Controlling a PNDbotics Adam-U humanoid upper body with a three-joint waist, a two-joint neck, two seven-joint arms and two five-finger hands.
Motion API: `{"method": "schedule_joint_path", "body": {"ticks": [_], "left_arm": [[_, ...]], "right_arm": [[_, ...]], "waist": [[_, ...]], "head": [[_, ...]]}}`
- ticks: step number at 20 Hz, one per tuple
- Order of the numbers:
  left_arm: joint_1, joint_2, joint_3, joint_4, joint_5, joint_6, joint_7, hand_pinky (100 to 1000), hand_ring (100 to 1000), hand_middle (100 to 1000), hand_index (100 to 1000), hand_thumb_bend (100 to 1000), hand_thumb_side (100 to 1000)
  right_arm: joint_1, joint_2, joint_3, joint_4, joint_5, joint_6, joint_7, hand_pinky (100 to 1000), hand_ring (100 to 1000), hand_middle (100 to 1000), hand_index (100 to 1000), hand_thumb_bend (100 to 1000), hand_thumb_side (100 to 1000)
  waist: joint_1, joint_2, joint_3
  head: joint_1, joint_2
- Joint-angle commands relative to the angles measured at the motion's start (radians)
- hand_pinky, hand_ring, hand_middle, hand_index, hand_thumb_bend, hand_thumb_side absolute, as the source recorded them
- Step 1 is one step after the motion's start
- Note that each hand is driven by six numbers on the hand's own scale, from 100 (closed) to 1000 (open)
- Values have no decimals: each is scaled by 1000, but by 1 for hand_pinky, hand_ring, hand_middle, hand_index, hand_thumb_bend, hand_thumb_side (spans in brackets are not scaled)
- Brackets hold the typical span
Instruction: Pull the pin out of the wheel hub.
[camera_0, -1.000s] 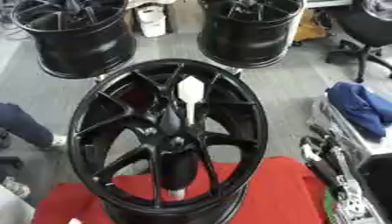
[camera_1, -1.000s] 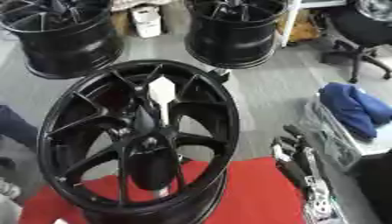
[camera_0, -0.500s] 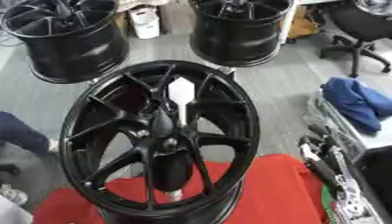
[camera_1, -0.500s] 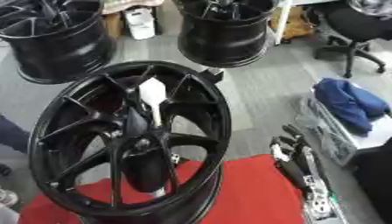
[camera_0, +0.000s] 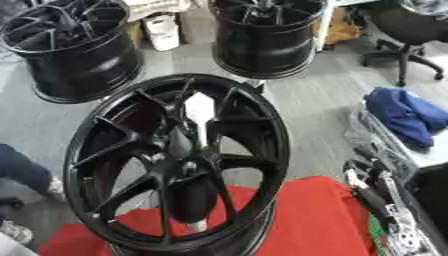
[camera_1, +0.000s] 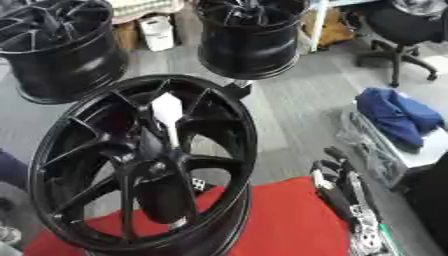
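Left of right hand (camera_1: 337, 182): wheel hub (camera_0: 175, 160).

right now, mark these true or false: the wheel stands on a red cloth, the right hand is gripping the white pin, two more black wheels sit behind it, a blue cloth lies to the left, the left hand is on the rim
1. The big black wheel stands on a red cloth. True.
2. The right hand is gripping the white pin. False: it sits low at the right, fingers up, apart from the wheel.
3. Two more black wheels sit on the floor behind it. True.
4. A blue cloth lies to the left. False: it lies at the right.
5. The left hand is on the rim. False: no left hand shows.
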Motion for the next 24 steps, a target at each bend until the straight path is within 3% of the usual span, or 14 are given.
{"method": "schedule_joint_path", "body": {"ticks": [1,4,7,11,14,16,18,24], "left_arm": [[-35,-24,-38,24,20,-55,-121,715,729,735,877,580,497],[38,-16,1,-9,83,-34,-86,685,733,726,872,553,524],[184,-36,91,-57,148,37,36,643,732,708,857,522,547],[358,-125,202,-102,195,152,186,595,721,681,835,484,561],[452,-226,266,-139,212,224,252,577,718,671,821,467,578],[497,-289,297,-175,214,261,276,571,715,666,817,460,585],[536,-353,326,-210,203,291,300,566,706,657,810,447,598],[619,-510,380,-275,178,357,343,556,692,640,798,444,614]], "right_arm": [[-34,-68,1,-22,12,-9,20,766,872,1000,898,100,470],[-114,-207,-2,-77,11,-9,45,772,870,1000,891,100,470],[-221,-393,25,-154,18,2,106,784,870,989,884,100,470],[-351,-576,100,-205,-13,-15,241,800,889,1000,889,100,420],[-458,-655,167,-175,-65,-37,358,818,924,1000,919,100,281],[-539,-674,214,-117,-98,-40,457,832,953,1000,950,100,211],[-637,-655,258,-26,-95,-32,565,842,971,1000,968,100,198],[-839,-489,287,256,46,-69,734,862,1000,1000,981,100,210]], "waist": [[-5,-13,7],[-14,-12,19],[-25,-9,34],[-36,0,61],[-40,5,89],[-43,8,107],[-45,9,125],[-41,17,159]], "head": [[-2,-9],[-16,-9],[-36,-10],[-70,-13],[-101,-13],[-117,-12],[-135,-11],[-176,-16]]}}
